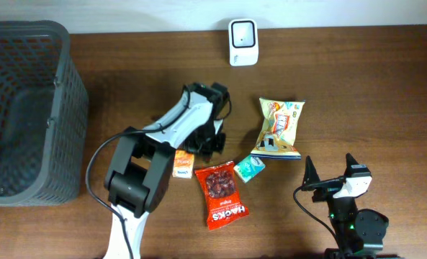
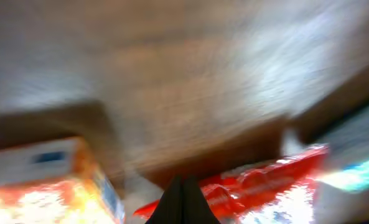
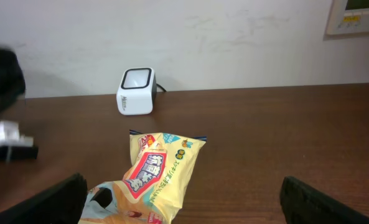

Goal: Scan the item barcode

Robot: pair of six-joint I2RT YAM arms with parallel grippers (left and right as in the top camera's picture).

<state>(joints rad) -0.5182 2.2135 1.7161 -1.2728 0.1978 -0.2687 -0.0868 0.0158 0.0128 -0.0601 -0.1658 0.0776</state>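
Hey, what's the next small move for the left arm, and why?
Probably open the left gripper: its jaws are shut on nothing over the brown wooden table, between the small orange carton and the red foil snack packet, so it cannot grasp either yet.

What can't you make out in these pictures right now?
- Left wrist view: motion blur smears the print on the red snack packet and the small orange box.
- Overhead: package print is too small to read.
- Right wrist view: the yellow snack bag is cut off at the bottom edge.
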